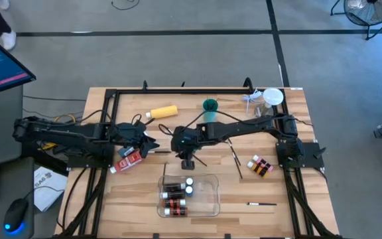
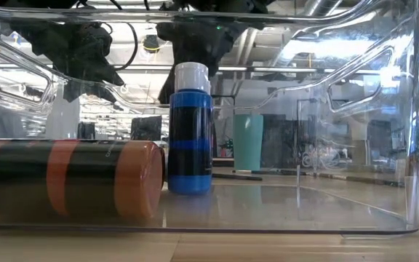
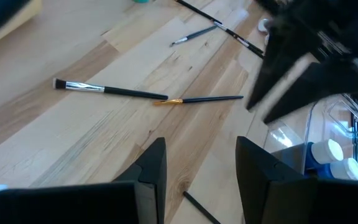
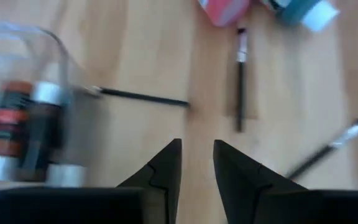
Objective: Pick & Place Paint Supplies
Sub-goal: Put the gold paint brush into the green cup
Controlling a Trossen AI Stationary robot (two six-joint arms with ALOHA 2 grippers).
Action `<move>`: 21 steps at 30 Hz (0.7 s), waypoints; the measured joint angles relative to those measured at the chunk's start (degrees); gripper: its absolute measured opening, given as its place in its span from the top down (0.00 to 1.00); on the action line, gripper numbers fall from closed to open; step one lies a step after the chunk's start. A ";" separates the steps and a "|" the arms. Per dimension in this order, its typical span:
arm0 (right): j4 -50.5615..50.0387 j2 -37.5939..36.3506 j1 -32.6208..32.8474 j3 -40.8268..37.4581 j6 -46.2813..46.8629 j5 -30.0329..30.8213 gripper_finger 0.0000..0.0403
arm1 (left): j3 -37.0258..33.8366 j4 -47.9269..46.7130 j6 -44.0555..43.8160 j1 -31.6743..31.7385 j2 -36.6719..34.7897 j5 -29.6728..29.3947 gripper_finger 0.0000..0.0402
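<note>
My right gripper hangs empty, fingers slightly apart, well above the table behind the tray.

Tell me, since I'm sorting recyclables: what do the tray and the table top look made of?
The tray looks like clear, glossy rigid plastic: the room shows through its walls, and its edges catch highlights. The table top looks like light wood in planks, matte to satin, with visible grain and seams.
</note>
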 joint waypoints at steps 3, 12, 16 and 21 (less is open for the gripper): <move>-1.33 0.39 -0.11 0.04 -3.14 3.76 0.79 | 0.02 0.00 0.01 0.00 0.00 -0.27 0.75; -2.48 3.14 -2.61 0.21 3.40 3.23 0.79 | 0.02 0.17 -0.01 -0.02 0.02 -0.25 0.75; -3.71 4.68 -3.52 -0.16 4.65 3.13 0.79 | 0.02 0.51 0.01 0.00 0.02 -0.61 0.75; -4.59 6.21 -3.69 -0.10 5.61 0.61 0.79 | 0.02 0.94 0.01 0.00 0.02 -1.52 0.75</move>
